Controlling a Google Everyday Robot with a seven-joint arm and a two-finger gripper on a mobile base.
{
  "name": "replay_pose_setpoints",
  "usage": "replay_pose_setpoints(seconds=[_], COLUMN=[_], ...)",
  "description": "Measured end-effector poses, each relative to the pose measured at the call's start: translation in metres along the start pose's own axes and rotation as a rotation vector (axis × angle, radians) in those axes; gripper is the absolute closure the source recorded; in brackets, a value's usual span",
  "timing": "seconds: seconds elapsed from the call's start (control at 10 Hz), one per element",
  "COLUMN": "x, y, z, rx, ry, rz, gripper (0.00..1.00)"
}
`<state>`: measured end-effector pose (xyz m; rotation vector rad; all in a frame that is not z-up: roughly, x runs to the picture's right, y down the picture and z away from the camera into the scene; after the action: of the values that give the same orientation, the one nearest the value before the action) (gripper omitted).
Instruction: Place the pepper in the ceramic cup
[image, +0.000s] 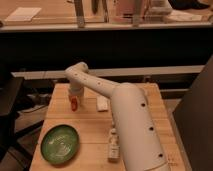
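A light wooden table (90, 127) with visible plank seams fills the lower middle of the camera view, set in a dim room with a dark wall behind it and a pale horizontal rail (165, 71) running across at about the table's far edge. Above that, a brighter counter or shelf (60, 17) carries upright posts and some pale items too blurred to name. The robot's thick white arm (132, 125) rises from the lower right and bends at an elbow over the table's far left part, ending in the gripper (74, 103), which hangs low over the left rear area of the tabletop. The pepper (73, 105) shows as a small red-orange shape right at the gripper's tip, between the closing fingers but not yet gripped (whether it touches the wood below cannot be told). The ceramic cup (75, 93) cannot be clearly made out. A white rectangular block (102, 103) lies just to the right, a green plate (60, 144) sits near the front left corner, and a clear bottle (114, 145) with a white cap lies beside the arm's base.
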<state>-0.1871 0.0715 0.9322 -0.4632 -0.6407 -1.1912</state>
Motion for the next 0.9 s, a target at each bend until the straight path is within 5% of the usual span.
replay_pose_setpoints(seconds=[0.2,0.4,0.9], x=[0.0047,0.0034,0.0033], y=[0.0093,0.0069,0.008], z=[-0.01,-0.0071,-0.0056], rx=[-0.005,-0.018,-0.023], ry=[0.007,0.01,0.009], rz=[0.019,0.01,-0.028], gripper=[0.91,0.91,0.41])
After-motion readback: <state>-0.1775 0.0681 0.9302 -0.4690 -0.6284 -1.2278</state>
